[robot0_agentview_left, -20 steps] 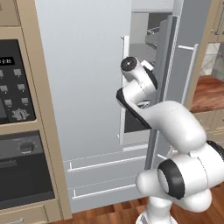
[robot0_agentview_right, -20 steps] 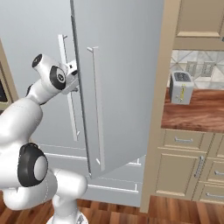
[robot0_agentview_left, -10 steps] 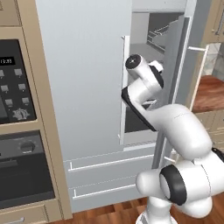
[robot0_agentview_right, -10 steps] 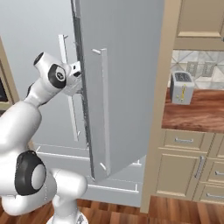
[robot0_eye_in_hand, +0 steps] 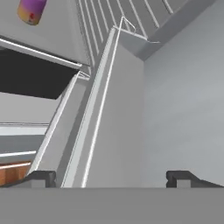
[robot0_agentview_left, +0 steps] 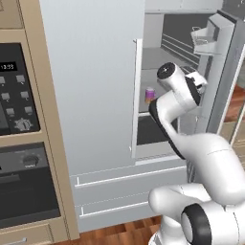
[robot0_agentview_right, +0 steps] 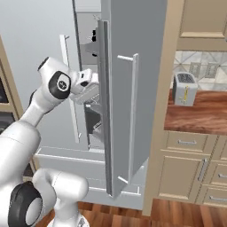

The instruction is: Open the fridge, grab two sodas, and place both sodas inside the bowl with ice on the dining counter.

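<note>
A black built-in oven (robot0_agentview_left: 21, 143) sits in tan cabinetry to the left of the fridge (robot0_agentview_left: 91, 95), and to the right, in the right base view, a tan cabinet column stands between the fridge and a reddish-brown surface (robot0_agentview_right: 195, 117) carrying a pale toaster (robot0_agentview_right: 185, 88), with drawers below it. The fridge's left door (robot0_agentview_left: 86, 81) is closed, its long bar handle (robot0_agentview_left: 135, 95) running down the edge. The right door (robot0_agentview_right: 128, 97) stands swung open, edge-on to the robot, and its bar handle (robot0_agentview_right: 133, 115) faces outward; a door bin (robot0_agentview_left: 206, 36) shows on its inner side in the left base view. This open door and its inner lining lie directly ahead of the jaws (robot0_eye_in_hand: 111, 177) and take up most of the hand view. The two dark fingertips (robot0_eye_in_hand: 41, 177) stand wide apart with nothing between them, close to the door's inner edge. A purple and pale soda (robot0_agentview_left: 150, 94) stands on a grey shelf inside the fridge, left of the arm in the left base view; in the hand view the soda sits far up and to the left, well apart from the jaws and off their line. Two drawers (robot0_agentview_left: 124, 191) close off the fridge's lower part, and a wood floor (robot0_agentview_left: 124, 232) shows beneath.
</note>
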Available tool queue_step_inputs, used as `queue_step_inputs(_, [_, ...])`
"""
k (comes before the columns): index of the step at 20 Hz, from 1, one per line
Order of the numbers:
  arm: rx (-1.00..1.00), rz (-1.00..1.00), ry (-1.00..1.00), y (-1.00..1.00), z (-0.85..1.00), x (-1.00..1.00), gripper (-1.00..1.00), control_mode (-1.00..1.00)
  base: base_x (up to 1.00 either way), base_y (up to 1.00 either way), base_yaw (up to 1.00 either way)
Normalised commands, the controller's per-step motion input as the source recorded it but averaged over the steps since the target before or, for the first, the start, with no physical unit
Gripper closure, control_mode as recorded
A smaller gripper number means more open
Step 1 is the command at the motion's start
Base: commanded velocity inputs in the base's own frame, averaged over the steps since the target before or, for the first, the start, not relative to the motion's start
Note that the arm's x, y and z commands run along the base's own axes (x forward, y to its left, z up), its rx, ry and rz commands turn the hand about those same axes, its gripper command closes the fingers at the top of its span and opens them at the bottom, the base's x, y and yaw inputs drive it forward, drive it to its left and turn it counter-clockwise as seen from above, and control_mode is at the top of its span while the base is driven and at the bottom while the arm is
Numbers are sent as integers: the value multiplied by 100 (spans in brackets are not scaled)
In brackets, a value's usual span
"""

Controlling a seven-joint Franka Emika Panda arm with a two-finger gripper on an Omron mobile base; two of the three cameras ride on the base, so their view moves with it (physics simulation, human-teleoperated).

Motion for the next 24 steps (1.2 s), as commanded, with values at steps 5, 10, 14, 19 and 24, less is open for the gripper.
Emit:
queue_step_inputs(5, [7, -13, 0, -100, 14, -51, -100, -100, 0, 0, 0])
queue_step_inputs(10, [6, -11, -1, -90, 7, -42, -100, -100, 0, 0, 0])
queue_step_inputs(14, [0, -2, -12, -2, 0, -16, -100, -100, 0, 0, 0])
queue_step_inputs(19, [0, 0, -17, 56, 0, -1, -100, -100, 0, 0, 0])
queue_step_inputs(24, [1, 2, -11, 100, 0, 15, -100, -100, 0, 0, 0])
